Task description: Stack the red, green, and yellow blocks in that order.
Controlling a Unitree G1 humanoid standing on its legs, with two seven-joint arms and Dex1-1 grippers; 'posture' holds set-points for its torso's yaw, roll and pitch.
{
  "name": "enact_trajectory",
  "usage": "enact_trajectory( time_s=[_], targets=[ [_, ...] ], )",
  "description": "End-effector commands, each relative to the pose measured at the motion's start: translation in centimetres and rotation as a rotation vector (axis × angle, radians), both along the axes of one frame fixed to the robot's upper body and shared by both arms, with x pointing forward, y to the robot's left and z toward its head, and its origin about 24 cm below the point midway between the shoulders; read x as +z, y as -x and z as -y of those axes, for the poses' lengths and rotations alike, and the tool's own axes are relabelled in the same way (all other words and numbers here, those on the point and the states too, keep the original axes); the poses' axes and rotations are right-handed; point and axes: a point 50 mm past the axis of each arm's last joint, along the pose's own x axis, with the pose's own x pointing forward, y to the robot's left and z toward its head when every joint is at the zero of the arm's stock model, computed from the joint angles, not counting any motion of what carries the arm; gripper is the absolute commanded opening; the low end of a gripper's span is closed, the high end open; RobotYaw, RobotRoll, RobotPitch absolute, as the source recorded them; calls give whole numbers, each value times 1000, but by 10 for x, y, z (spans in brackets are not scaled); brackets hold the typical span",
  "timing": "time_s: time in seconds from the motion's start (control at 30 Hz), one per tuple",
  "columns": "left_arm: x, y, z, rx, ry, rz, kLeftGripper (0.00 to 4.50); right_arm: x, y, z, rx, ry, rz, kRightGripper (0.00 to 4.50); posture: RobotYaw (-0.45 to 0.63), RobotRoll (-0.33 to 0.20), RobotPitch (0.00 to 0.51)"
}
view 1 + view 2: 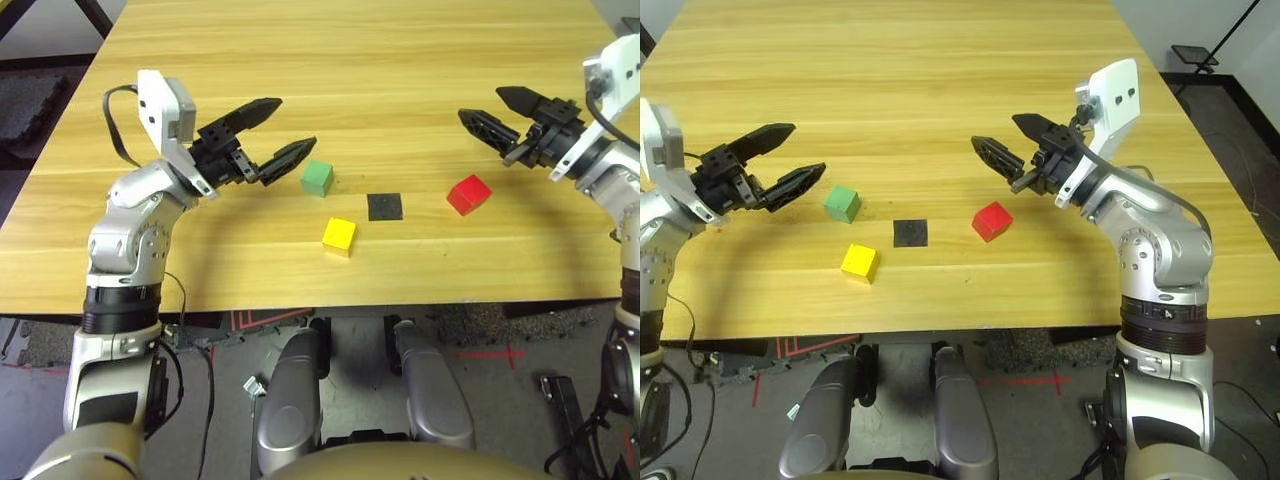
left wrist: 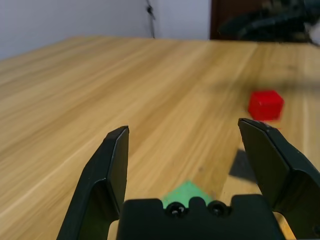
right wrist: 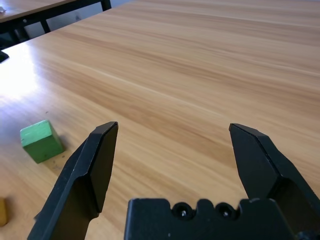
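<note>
Three small cubes lie apart on the wooden table [image 1: 300,60]. The green block [image 1: 317,178] sits left of centre, the yellow block [image 1: 339,235] nearer the front edge, and the red block [image 1: 468,193] to the right. My left gripper [image 1: 283,128] hovers open just left of the green block, nothing between its fingers. My right gripper [image 1: 996,139] hangs open above the table, behind the red block [image 1: 991,220], also empty. In the left wrist view the green block [image 2: 189,192] peeks out below the open fingers.
A flat black square patch [image 1: 385,206] lies on the table between the yellow and red blocks. The table's front edge [image 1: 300,300] runs just below the yellow block. The broad far half of the tabletop is bare wood.
</note>
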Motion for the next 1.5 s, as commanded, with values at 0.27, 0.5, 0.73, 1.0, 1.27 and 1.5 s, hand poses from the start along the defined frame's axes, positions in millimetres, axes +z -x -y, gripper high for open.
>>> enact_trajectory(
  time_s=[0.27,0.5,0.73,1.0,1.27,1.5],
  targets=[
    [-3,-22,-32,-33,-138,-29,4452,15,20,8,80,51,-46,4500,203,-20,301],
    [-14,-21,-31,-129,-245,-40,4452,10,34,20,160,160,-162,4500,194,-22,310],
    [-14,-23,-28,-153,-261,-16,4452,-4,38,30,160,215,-240,4500,189,-23,302],
    [-14,-26,-23,-154,-250,3,4452,-20,28,38,13,275,-242,4500,183,-28,292],
    [-12,-28,-24,-134,-248,11,4452,-36,33,22,14,213,-267,4500,192,-24,291],
    [-15,-26,-21,-141,-239,11,4452,-55,40,18,-1,271,-280,4500,197,-29,291]
  ],
)
